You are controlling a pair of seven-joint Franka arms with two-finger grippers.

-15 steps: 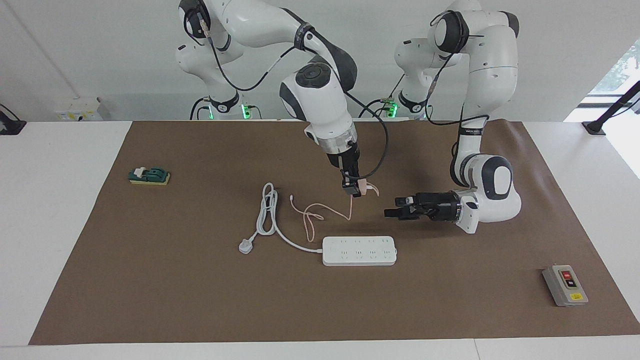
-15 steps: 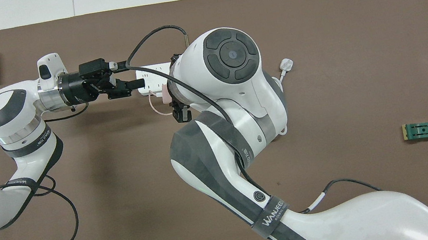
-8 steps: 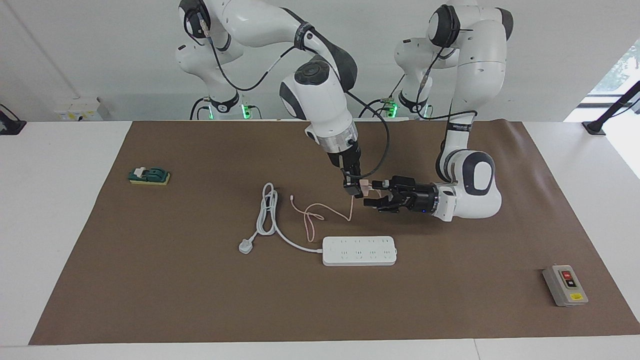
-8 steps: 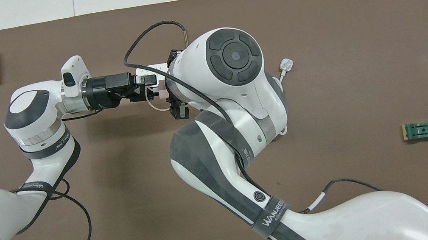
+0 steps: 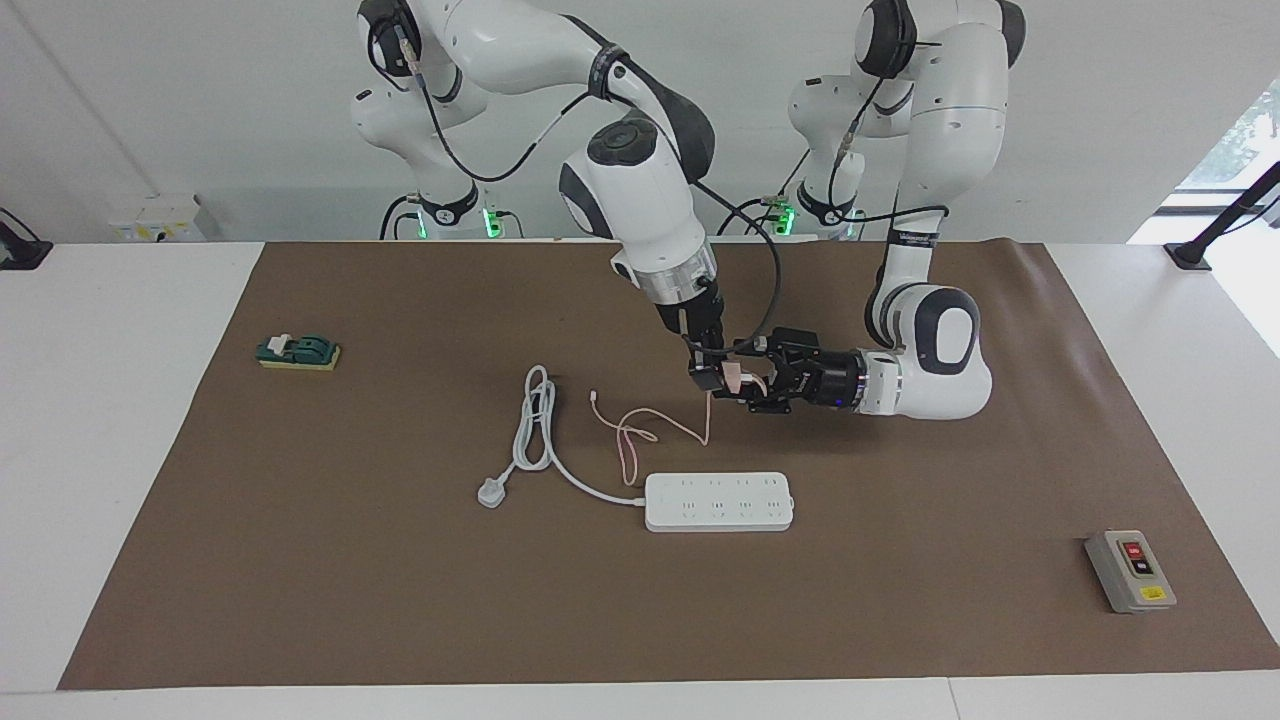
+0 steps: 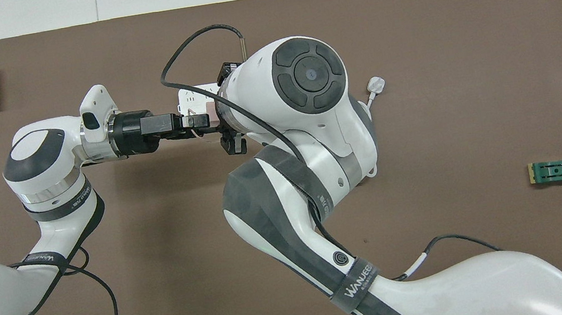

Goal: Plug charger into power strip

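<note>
Moved in since a second ago: left gripper [image 5: 748,382], from well apart to right at the charger [image 5: 731,376], fingers spread either side of it, not seen clamped. Right gripper [image 5: 708,378] pointing down, clenched on charger, holding it in the air. Pink cable [image 5: 650,428] hanging below that gripper and looping onto the mat. Power strip [image 5: 719,501] flat on mat below both grippers, sockets up, nothing plugged in. Grey switch box [image 5: 1130,570] toward left arm's end.

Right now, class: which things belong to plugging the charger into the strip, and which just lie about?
Job: charger, shut in the right gripper; left gripper beside it; power strip.
Lying about: grey switch box; green block.
</note>
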